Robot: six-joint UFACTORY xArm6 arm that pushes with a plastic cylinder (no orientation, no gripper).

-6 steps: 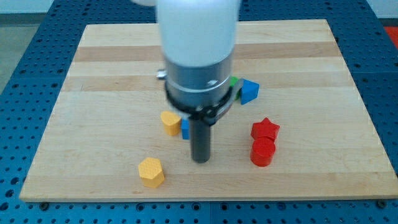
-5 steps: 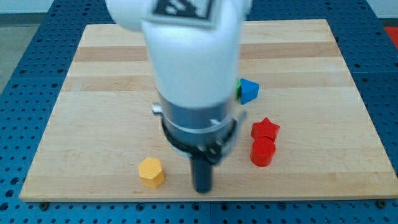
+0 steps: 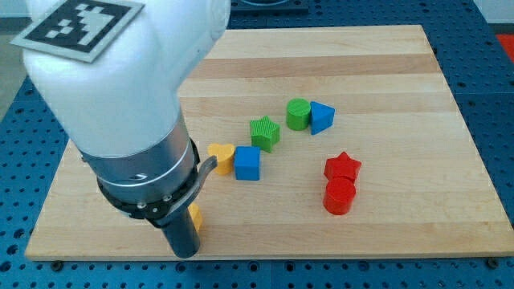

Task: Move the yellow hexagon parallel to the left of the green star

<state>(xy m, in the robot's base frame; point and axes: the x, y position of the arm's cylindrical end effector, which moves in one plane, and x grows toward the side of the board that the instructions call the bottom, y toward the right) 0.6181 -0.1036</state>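
The yellow hexagon (image 3: 195, 217) lies near the board's bottom edge, mostly hidden behind my arm; only its right sliver shows. The green star (image 3: 264, 132) sits near the board's middle, up and to the right of it. My tip (image 3: 185, 252) is at the bottom edge of the board, just below and touching or nearly touching the hexagon.
A yellow heart-like block (image 3: 222, 157) and a blue cube (image 3: 247, 163) lie just below-left of the star. A green cylinder (image 3: 298, 114) and a blue triangular block (image 3: 322, 117) sit to its right. A red star (image 3: 343, 167) and red cylinder (image 3: 339, 196) lie lower right. The wooden board (image 3: 385, 72) carries them all.
My arm has swung down and to the view's left, from right of the hexagon to over it. The green star, heart and blue cube are now uncovered.
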